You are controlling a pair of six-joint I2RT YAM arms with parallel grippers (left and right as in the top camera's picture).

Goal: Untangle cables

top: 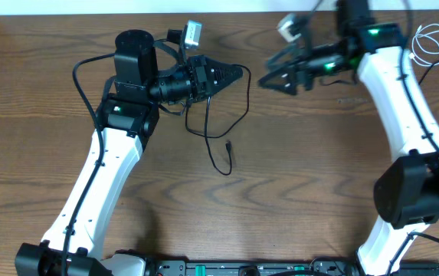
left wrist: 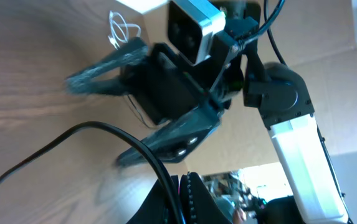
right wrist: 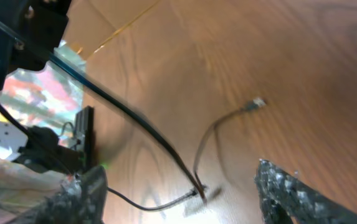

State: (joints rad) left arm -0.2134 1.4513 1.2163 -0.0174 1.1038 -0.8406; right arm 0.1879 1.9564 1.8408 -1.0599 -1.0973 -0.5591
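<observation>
My left jaws clench the black cable (top: pixel 208 126); right jaws, blurred, look released. Best to grip its loose end, then draw apart slowly.

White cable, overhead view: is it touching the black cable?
No, the white cable lies coiled at the far right of the view, well apart from the black cable trailing from the left gripper near the middle.

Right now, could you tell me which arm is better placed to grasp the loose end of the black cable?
Probably right: the right end effector is open and near the black cable, while the left end effector is shut on it.
</observation>
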